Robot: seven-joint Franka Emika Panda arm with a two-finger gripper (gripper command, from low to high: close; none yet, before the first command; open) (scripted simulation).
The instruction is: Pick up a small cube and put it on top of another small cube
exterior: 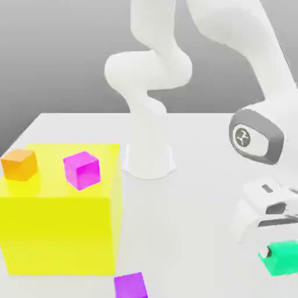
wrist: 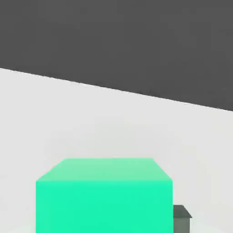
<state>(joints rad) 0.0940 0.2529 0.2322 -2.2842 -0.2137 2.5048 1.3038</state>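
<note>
Early stage: gripper (exterior: 270, 251) is closed on the green cube (exterior: 284, 258), low by the table (exterior: 192, 233); lift, carry and stacking remain. Orange cube (exterior: 20, 165), the likely target, sits bare on the yellow block (exterior: 61, 233), well apart. Green cube lies right at the fingertips, one pad (exterior: 265, 252) against its side

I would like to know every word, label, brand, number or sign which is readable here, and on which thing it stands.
No word or number can be read.
One round emblem, too small to make out, stands on the robot arm.
</note>
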